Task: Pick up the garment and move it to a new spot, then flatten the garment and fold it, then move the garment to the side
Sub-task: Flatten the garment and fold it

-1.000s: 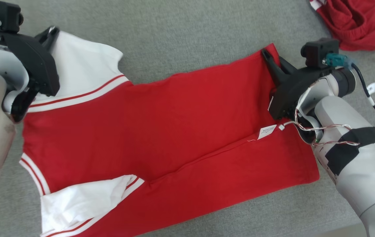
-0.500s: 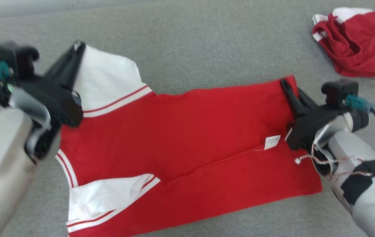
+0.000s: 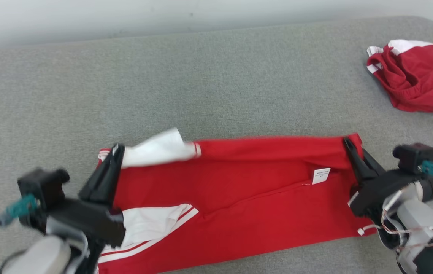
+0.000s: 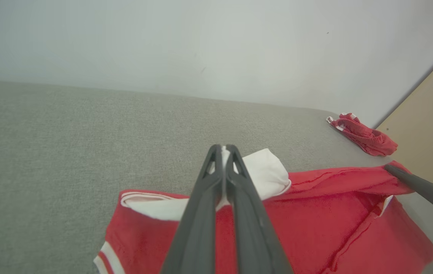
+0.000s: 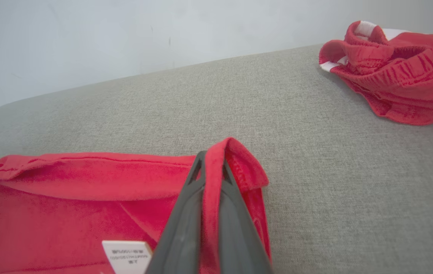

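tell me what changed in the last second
The left gripper and right gripper, shut on the far edge of the red shirt, have drawn it up and back toward the robot, starting a fold; the white sleeve came over with it. Head camera shifted. Grips unchanged; the crumpled red garment stayed put.

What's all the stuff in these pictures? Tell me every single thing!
shirt: one, red with white sleeves, spread across the near side, far edge lifted
label: one, white, on the shirt near its right end
crumpled clothes: one bundle, red and white, far right corner
cushion: one, grey, underneath the clothes
wall: one, pale, behind the cushion
left pincer: one, dark, shut on the shirt's white part, left end
right pincer: one, dark, shut on the shirt's red corner, right end
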Tool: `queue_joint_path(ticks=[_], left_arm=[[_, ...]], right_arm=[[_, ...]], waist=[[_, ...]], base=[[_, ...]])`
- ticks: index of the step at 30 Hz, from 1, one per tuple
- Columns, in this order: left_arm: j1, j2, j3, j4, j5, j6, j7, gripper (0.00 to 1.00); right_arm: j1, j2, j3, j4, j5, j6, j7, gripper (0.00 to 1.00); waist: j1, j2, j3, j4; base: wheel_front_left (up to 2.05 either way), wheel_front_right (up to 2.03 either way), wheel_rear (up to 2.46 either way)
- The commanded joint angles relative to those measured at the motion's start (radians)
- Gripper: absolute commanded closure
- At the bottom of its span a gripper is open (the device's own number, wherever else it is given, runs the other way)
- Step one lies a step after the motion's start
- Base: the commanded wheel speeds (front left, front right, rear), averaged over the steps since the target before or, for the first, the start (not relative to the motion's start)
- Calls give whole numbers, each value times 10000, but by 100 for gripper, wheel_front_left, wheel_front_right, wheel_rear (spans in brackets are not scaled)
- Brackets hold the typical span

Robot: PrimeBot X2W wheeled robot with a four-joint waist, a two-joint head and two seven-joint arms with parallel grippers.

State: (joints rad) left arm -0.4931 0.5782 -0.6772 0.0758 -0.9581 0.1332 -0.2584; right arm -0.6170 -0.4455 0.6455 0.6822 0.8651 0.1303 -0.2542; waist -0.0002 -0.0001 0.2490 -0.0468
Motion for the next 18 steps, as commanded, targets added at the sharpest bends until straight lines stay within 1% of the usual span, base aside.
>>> queue_joint_path(ticks=[1, 3, 7, 13, 14, 15, 16, 17, 18], left_arm=[[492, 30, 131, -337, 133, 203, -56, 100], [1122, -117, 282, -829, 188, 435, -66, 100], [2254, -389, 888, -1507, 381, 682, -67, 100], [3718, -938, 1584, -1903, 644, 692, -69, 100], [3917, -1002, 1636, -1837, 738, 646, -69, 100], [4018, -1023, 1723, -1789, 915, 649, -69, 87], [4084, -1091, 1810, -1739, 1070, 636, -69, 15], [4167, -1216, 1931, -1710, 1221, 615, -70, 0], [4235, -1337, 2074, -1689, 1380, 575, -70, 0]], right_arm=[[324, -120, -111, -130, 93, 4, -56, 100], [682, -238, -273, -325, 146, 4, -89, 100], [1384, -403, -670, -785, 208, 4, -109, 100], [2320, -467, -1327, -1365, 71, 4, -115, 99], [2438, -460, -1420, -1424, 23, 4, -114, 68], [2538, -432, -1516, -1499, 12, 4, -116, 2], [2648, -410, -1599, -1552, -35, 4, -116, 0], [2739, -394, -1667, -1615, -79, 4, -117, 0], [2818, -378, -1763, -1687, -113, 4, -115, 0]], waist=[[2, 1, -167, 129], [2, 1, -239, 176], [2, 1, -347, 221], [2, 1, -469, 202], [2, 1, -501, 221], [2, 1, -526, 226], [2, 1, -564, 238], [2, 1, -601, 249], [2, 1, -635, 258]], base=[[0, 0, 0], [0, 0, 0], [0, 0, 0], [0, 0, 0], [0, 0, 0], [0, 0, 0], [0, 0, 0], [0, 0, 0], [0, 0, 0]])
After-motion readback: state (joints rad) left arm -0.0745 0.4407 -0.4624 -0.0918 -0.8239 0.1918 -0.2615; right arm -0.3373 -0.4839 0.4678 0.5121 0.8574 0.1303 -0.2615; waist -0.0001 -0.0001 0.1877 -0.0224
